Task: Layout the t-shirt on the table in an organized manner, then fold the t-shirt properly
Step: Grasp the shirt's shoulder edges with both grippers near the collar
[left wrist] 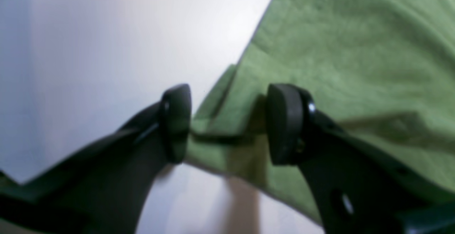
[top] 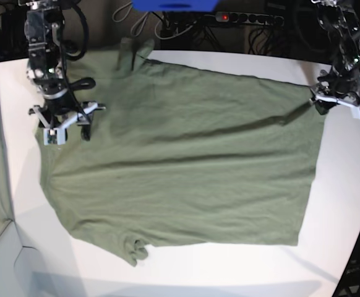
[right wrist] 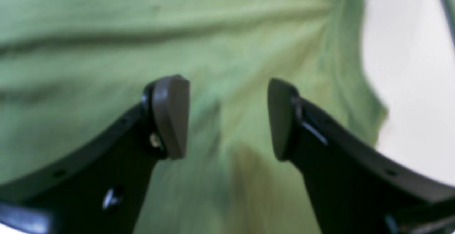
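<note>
Softly creased t-shirt (top: 186,167) covers table (top: 341,204).

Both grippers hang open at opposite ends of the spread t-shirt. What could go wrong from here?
1. The left gripper straddles the hem corner of the t-shirt, one finger over bare table; closing may catch only an edge and slip.
2. The right gripper sits over a ridge of cloth; it might pinch one layer and bunch it.
3. The near sleeve looks crumpled; folding now could lock that in.
</note>
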